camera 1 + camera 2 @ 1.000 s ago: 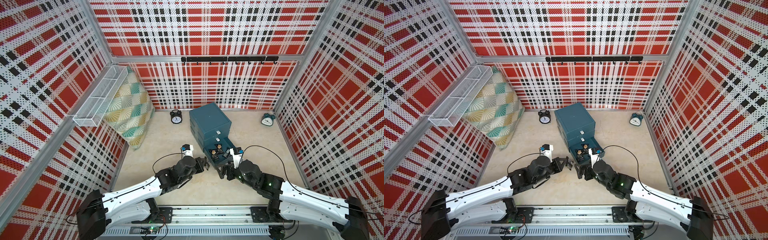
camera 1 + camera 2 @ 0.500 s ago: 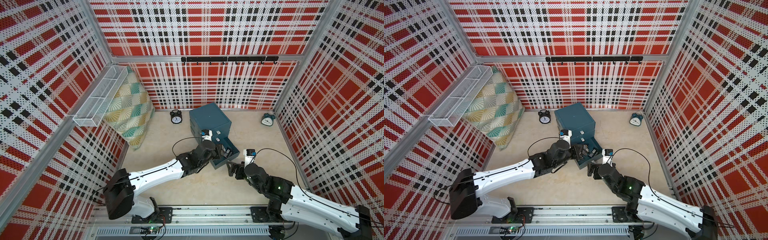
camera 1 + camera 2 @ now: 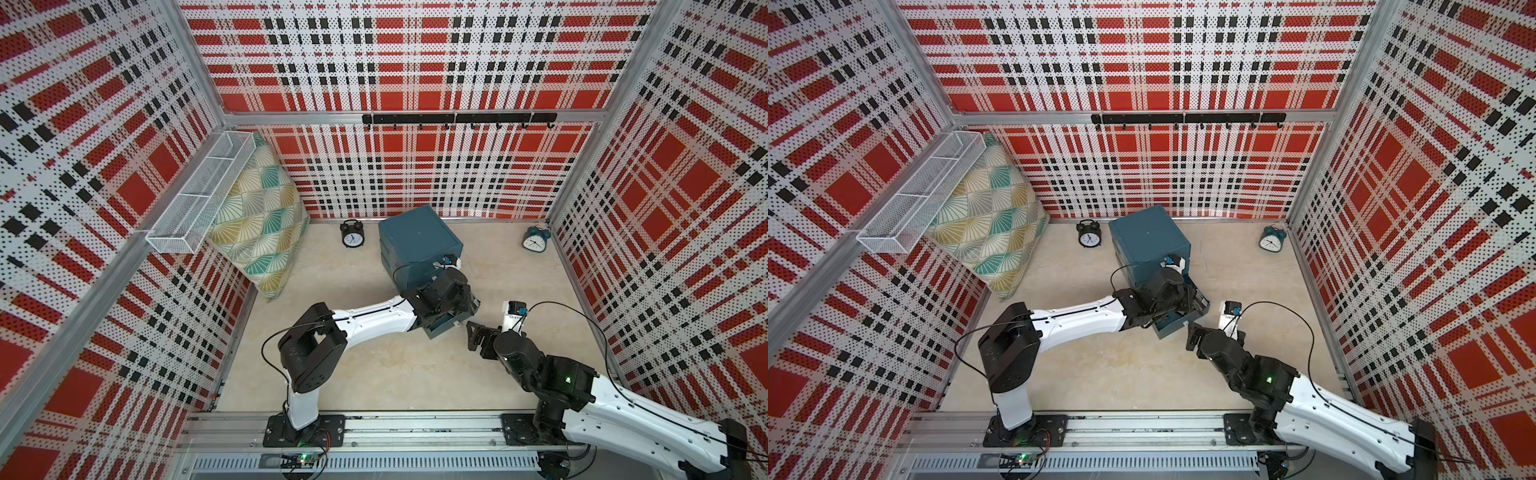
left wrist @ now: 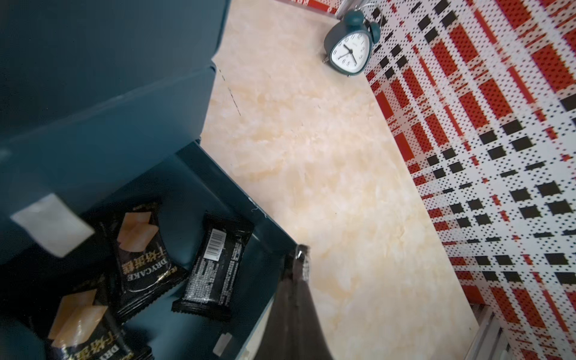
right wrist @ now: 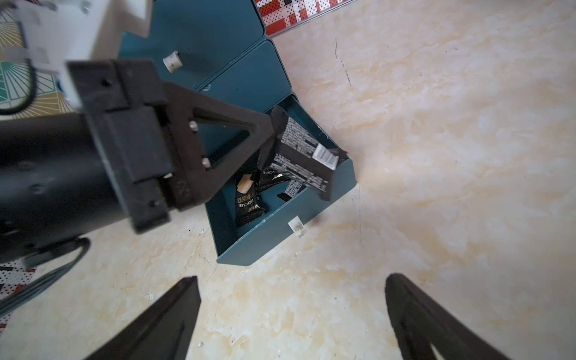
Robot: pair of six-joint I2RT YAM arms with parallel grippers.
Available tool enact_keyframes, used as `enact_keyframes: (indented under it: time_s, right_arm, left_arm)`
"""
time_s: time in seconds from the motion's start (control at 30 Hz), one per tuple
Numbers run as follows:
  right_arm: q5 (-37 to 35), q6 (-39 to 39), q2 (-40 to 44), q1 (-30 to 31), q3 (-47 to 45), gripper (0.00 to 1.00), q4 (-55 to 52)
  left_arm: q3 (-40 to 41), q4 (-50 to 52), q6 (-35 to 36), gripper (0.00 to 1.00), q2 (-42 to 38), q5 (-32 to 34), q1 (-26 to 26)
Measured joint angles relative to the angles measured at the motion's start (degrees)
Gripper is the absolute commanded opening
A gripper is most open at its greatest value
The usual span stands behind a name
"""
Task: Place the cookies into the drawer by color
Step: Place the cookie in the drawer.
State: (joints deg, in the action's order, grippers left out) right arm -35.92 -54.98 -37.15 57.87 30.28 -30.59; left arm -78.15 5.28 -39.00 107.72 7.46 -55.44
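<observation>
The teal drawer cabinet stands mid-table with its bottom drawer pulled out. Three black cookies lie inside it. My left gripper hovers over that open drawer, shut on another black cookie packet that hangs printed side up above the drawer's far corner. In the left wrist view the shut fingers show edge-on beside the drawer wall. My right gripper is open and empty over bare table just in front of the drawer.
A black alarm clock stands left of the cabinet and a teal alarm clock at the back right. A patterned pillow leans under a white wire basket on the left wall. Plaid walls enclose three sides.
My left arm has reached forward and right until its gripper is over the open drawer. My right arm has drawn back from the drawer toward the right front.
</observation>
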Motion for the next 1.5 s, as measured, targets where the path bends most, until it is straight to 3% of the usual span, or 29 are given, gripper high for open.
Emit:
enact_keyframes:
  time_s: [0.37,1.5]
  right_arm:
    - [-0.31,-0.2,1.79,-0.04,-1.2,1.0,-0.72]
    - [0.94,0.0,-0.09,-0.68,-1.2,1.0,-0.42]
  left_arm:
    - [-2.73,2.67,2.95,0.0,3.45,-0.9,4.26]
    - [-7.34,7.3,6.19,0.0,5.14,4.11,4.28]
